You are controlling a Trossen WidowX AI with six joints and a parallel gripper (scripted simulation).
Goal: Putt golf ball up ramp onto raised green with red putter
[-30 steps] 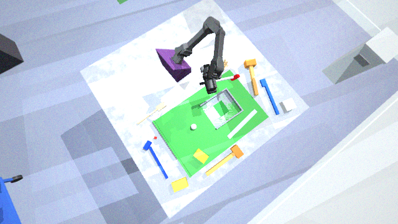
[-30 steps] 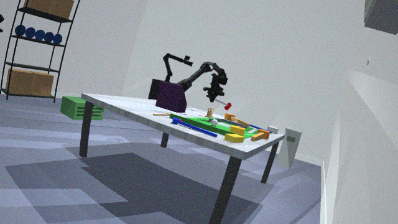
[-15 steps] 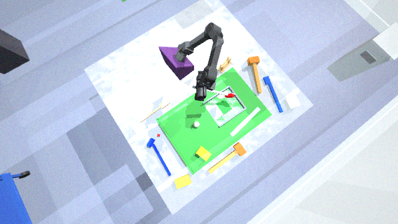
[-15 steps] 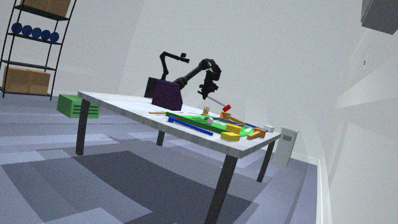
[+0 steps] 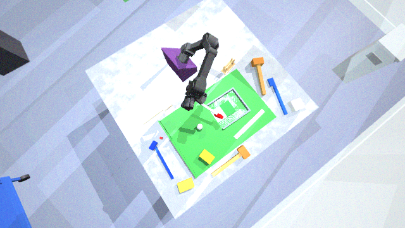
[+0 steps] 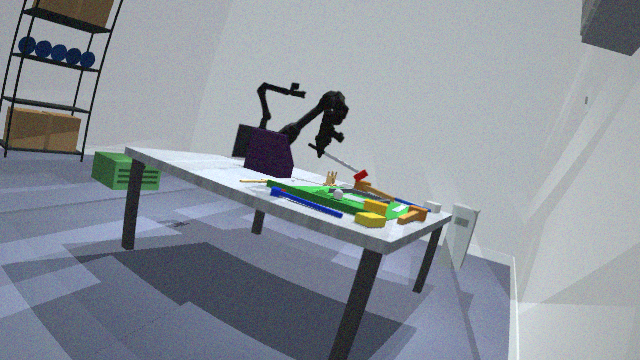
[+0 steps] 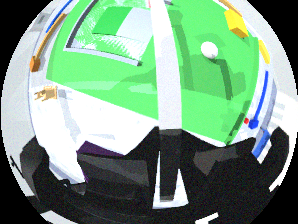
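Observation:
My gripper [image 5: 197,101] [image 6: 320,151] [image 7: 164,129] is shut on the dark grip of the red putter, above the near side of the green board [image 5: 190,152] [image 7: 120,90]. The putter's pale shaft [image 7: 169,75] slants down and away to its red head [image 5: 218,116] [image 6: 360,175], which is in the air above the board. The white golf ball [image 5: 199,126] [image 6: 338,194] [image 7: 209,50] rests on the board, apart from the head and outside the grey-rimmed frame [image 5: 242,100] [image 7: 100,55]. A green square [image 5: 227,108] shows inside the frame. The ramp's slope is hard to tell.
A yellow block [image 5: 207,156] stands on the board; another [image 5: 185,185] lies beyond its edge. Around the board are orange mallets [image 5: 257,61] [image 5: 243,152], blue clubs [image 5: 164,161] [image 5: 279,97], a wooden rack [image 5: 228,66] [image 7: 46,93] and a white cube [image 5: 297,104].

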